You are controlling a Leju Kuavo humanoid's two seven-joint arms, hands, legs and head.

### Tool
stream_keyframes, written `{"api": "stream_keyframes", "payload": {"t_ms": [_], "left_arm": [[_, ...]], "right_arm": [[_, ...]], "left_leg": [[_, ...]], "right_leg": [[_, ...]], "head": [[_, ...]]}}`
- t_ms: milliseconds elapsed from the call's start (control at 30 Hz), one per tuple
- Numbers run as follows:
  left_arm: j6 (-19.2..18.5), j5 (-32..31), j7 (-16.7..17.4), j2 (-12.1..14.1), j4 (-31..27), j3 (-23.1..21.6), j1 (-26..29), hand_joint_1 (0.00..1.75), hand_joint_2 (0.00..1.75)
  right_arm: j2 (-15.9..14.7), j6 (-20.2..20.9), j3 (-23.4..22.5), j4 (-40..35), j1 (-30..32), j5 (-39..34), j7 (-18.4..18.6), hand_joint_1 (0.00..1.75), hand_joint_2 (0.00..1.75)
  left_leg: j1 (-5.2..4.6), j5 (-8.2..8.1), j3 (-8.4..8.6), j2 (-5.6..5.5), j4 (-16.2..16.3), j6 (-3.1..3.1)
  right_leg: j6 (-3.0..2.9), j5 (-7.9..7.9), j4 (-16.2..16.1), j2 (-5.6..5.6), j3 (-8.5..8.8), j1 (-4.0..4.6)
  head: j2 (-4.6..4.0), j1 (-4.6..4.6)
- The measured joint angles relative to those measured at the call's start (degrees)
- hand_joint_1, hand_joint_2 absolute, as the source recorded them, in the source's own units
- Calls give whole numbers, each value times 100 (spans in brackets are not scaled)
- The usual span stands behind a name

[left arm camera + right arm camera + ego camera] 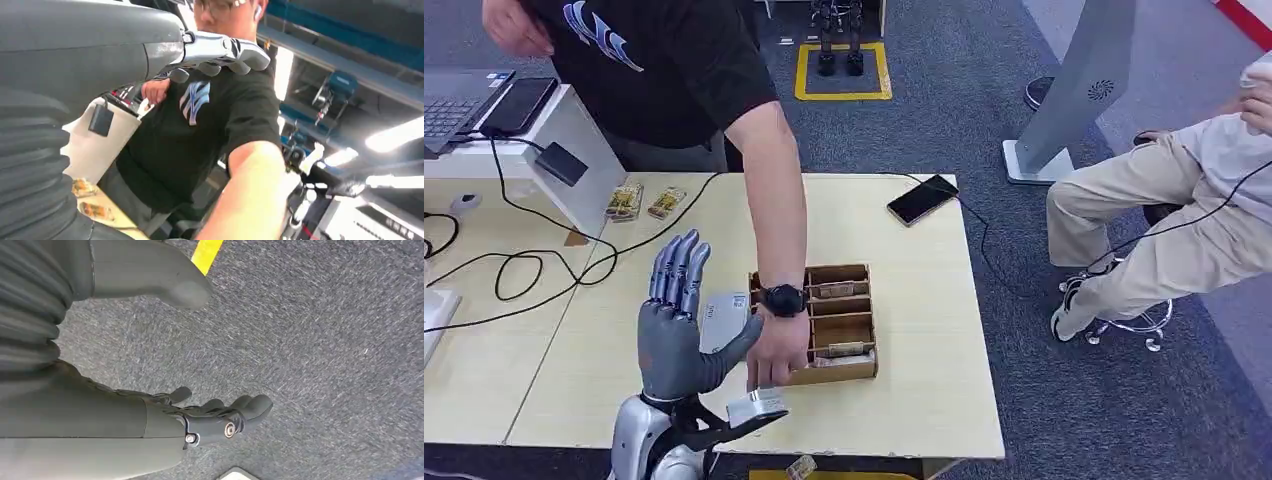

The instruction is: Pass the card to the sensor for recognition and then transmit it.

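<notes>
Cardboard organiser tray (860,274), brown and split into compartments, sits near the middle of the pale wooden table (924,400), and this is where the cards appear to lie: small flat pieces rest in its slots, though they are too small to read. A person's hand (776,356) with a black wristwatch is down at the tray's near left corner; I cannot tell whether it holds a card. The robot's grey left hand (676,335) is raised upright just left of that hand, palm turned toward the tray, fingers straight and together with the thumb spread toward the person's wrist; it holds nothing. A small white and grey box-shaped device (724,318), perhaps the sensor, lies on the table partly hidden behind the left hand.

The tray lies to the right of the left hand and close by, its long axis running away from the robot. The left hand is clearly the nearer one. The right hand (220,417) hangs over grey carpet, fingers loosely extended and holding nothing.

Judging from this, no card is taken yet. Room is tight: the person's forearm crosses the path between hand and tray, and the table's near edge is just below the tray. Open tabletop lies to the tray's right, and a black smartphone (922,199) lies near the far edge, well apart
</notes>
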Motion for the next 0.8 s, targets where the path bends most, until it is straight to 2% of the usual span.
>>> {"api": "stream_keyframes", "payload": {"t_ms": [300, 800], "left_arm": [[-2, -72, 96, 94, 229, -153, -6, 0, 175], [33, -138, 177, 111, 341, -162, -7, 0, 175]], "right_arm": [[-11, -2, 50, 0, 4, -61, 2, 0, 175], [-11, -4, 101, -2, 14, -133, 20, 0, 175]], "left_leg": [[0, 0, 0, 0, 0, 0], [0, 0, 0, 0, 0, 0]], "right_leg": [[0, 0, 0, 0, 0, 0], [0, 0, 0, 0, 0, 0]], "head": [[0, 2], [0, 0]]}}
